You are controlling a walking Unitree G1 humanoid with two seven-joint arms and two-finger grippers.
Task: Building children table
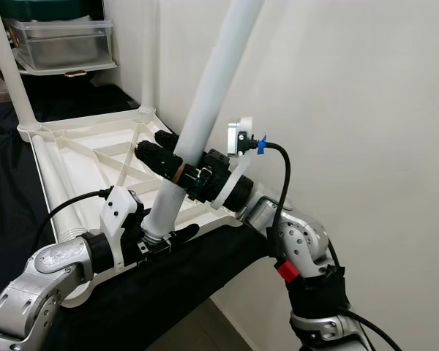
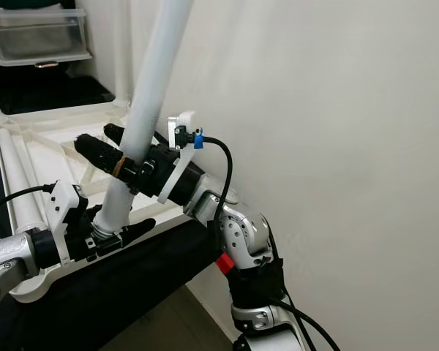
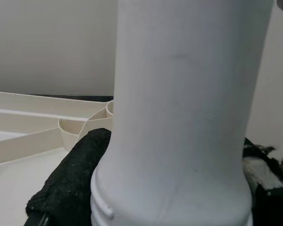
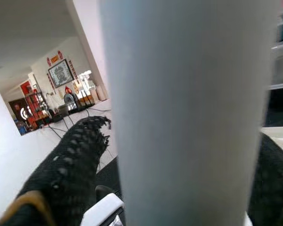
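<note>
Now the left gripper is clamped round the threaded foot of the white table leg, just off the upturned tabletop at its five o'clock corner; the right gripper squeezes it higher up. No legible writing.

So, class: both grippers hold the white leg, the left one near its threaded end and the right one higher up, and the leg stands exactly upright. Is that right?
Not quite. The leg is tilted, not upright: the left eye view shows it leaning up and to the right. The rest holds: the left gripper clamps it near the threaded end and the right gripper grips it higher up.
</note>
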